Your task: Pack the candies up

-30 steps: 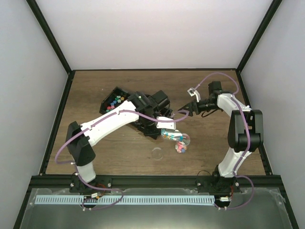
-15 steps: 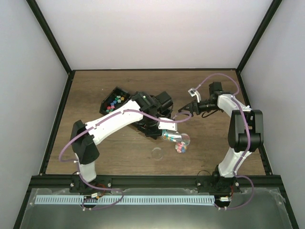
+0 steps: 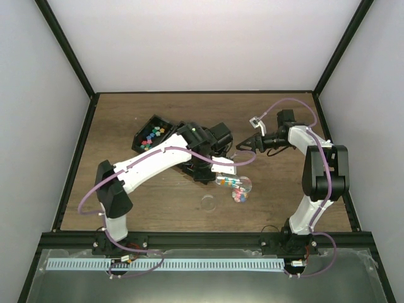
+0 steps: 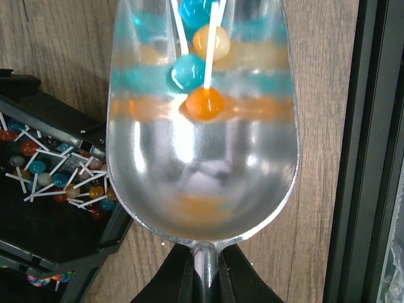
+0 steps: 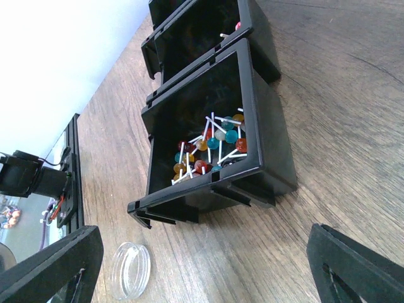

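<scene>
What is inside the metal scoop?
In the metal scoop, small lollipops on white sticks lie near the far end: two blue, two orange. The rest of its bowl is bare. The tip lies outside the frame, so more may be there.

The left arm stayed out over the counter, and the left gripper, clamped on the scoop, held still near the jar of candies

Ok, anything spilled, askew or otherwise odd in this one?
Nothing clearly spilled. The clear lid lies loose on the table, apart from the black bin. The scoop in the left gripper holds lollipops at its far end.
</scene>
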{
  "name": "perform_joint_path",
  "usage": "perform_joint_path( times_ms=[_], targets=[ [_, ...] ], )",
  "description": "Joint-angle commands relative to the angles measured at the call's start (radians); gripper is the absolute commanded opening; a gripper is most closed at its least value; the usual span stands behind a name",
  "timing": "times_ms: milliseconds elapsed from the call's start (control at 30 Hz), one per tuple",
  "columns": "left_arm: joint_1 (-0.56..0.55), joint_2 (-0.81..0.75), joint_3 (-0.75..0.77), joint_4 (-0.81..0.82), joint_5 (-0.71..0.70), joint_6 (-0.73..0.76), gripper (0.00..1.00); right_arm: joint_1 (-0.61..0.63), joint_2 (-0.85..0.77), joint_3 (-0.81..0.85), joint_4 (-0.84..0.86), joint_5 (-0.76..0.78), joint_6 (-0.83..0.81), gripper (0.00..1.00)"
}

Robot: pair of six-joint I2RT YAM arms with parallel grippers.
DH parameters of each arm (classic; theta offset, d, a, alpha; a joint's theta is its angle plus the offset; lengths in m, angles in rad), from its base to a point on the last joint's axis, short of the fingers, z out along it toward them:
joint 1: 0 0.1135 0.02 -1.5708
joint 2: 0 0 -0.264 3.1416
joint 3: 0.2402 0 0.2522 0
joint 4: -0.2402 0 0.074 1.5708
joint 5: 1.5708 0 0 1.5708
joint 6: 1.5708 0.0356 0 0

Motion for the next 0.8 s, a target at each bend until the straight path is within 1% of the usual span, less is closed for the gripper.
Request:
perform_joint_path(
  times_ms=[0, 633, 767],
  targets=[
    [-0.017, 0.009, 0.03, -0.013, -0.031, -0.006, 0.04, -0.012, -0.009, -0.003, 0.027, -0.04, 0.011, 0.91],
    [-0.027, -0.001, 0.025, -0.013, -0.057, -0.011, 0.04, -0.017, -0.01, -0.004, 0.025, -0.043, 0.004, 0.91],
    [-0.016, -0.04, 0.018, -0.007, -0.053, -0.05, 0.04, -0.017, -0.005, 0.003, 0.027, -0.044, 0.011, 0.91]
  ],
)
